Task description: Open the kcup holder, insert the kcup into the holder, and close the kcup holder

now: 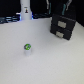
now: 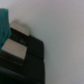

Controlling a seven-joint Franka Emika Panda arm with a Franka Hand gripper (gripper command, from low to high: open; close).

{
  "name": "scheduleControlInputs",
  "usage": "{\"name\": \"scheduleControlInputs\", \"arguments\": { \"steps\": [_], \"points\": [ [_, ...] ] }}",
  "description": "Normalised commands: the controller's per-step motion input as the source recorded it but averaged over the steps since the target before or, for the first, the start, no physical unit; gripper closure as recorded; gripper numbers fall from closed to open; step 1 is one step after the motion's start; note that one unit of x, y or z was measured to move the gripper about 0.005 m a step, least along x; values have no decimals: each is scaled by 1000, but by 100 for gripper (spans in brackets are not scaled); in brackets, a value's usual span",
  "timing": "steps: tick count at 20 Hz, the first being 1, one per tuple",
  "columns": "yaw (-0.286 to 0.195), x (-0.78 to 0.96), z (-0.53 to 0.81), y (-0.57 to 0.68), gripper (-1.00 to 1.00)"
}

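1. Nearest the exterior camera: the kcup (image 1: 28,48), a small whitish pod with a green top, upright on the white table (image 1: 45,65), alone in open surface.
2. Kcup holder (image 1: 63,27) sits well apart from the pod, toward the exterior view's right and farther back; black box, two stacked drawer fronts, both appear shut.
3. Wrist view shows the holder (image 2: 25,57) close up, dark body with pale front panels.
4. Gripper: fingers visible in both views; they are spread apart and hold nothing.
5. White upright post (image 1: 25,11) stands at the table's far edge.
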Motion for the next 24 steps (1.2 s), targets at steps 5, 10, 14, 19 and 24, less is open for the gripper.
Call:
{"name": "scheduleControlInputs", "arguments": {
  "steps": [5,10,14,19,24],
  "points": [
    [-160,-271,-259,642,-100],
    [-170,-289,-281,614,-100],
    [-164,-235,-315,519,-100],
    [-132,-177,-372,357,-100],
    [-71,-201,-416,217,-100]
  ]
}}
